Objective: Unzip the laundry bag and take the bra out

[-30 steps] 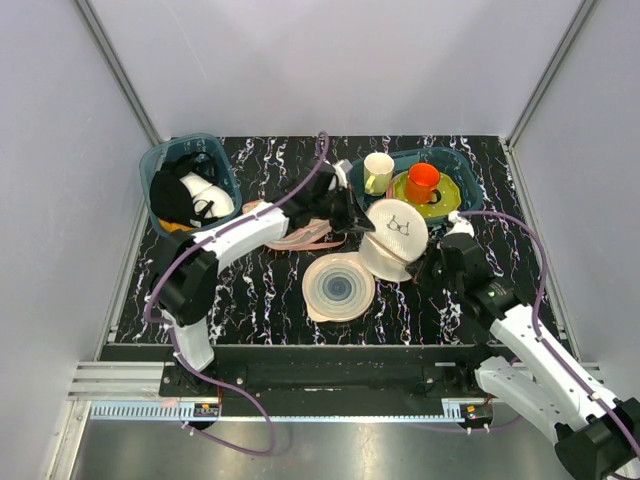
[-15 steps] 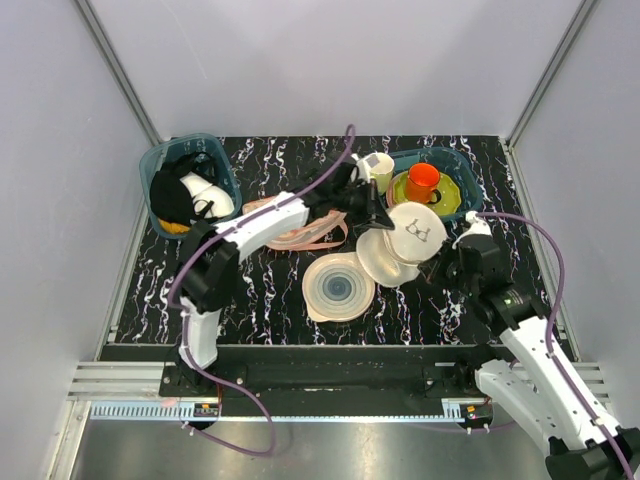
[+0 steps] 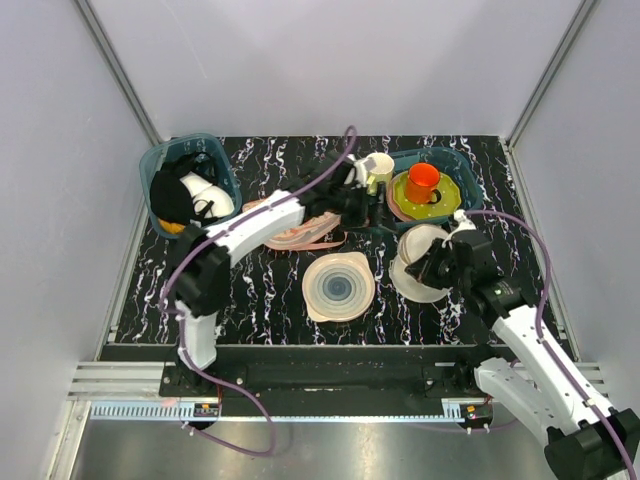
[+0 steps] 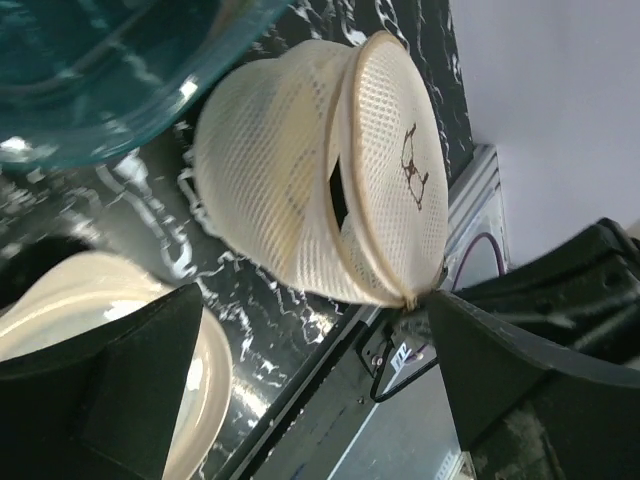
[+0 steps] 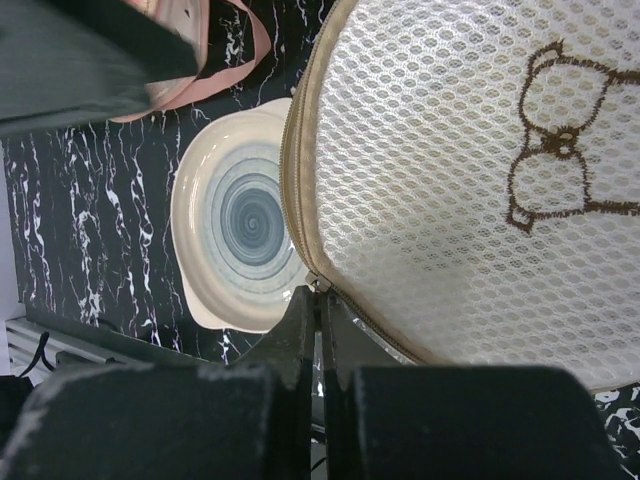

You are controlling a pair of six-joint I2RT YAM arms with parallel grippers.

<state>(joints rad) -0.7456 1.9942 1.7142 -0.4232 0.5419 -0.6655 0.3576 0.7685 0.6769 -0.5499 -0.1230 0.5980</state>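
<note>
The laundry bag (image 3: 418,250) is a white domed mesh pouch lying right of centre on the table, and its flat face carries a small line drawing (image 5: 560,150). My right gripper (image 3: 432,268) is shut on the zipper pull (image 5: 322,288) at the bag's rim. In the left wrist view the bag (image 4: 300,170) stands on edge with a dark gap along its zipper seam. My left gripper (image 3: 368,208) hangs open just left of the bag, apart from it and holding nothing. The bra is partly hidden.
A pale ringed plate (image 3: 338,287) lies left of the bag. Pink cloth (image 3: 300,232) lies under the left arm. A teal bin (image 3: 222,160) of dark clothes stands back left. Another teal bin (image 3: 462,172) back right holds an orange cup (image 3: 423,182), with a cream mug (image 3: 378,170) beside it.
My left gripper has let go of the bag and opened. The bag has dropped lower and to the right, with the right gripper still shut on the zipper pull.
</note>
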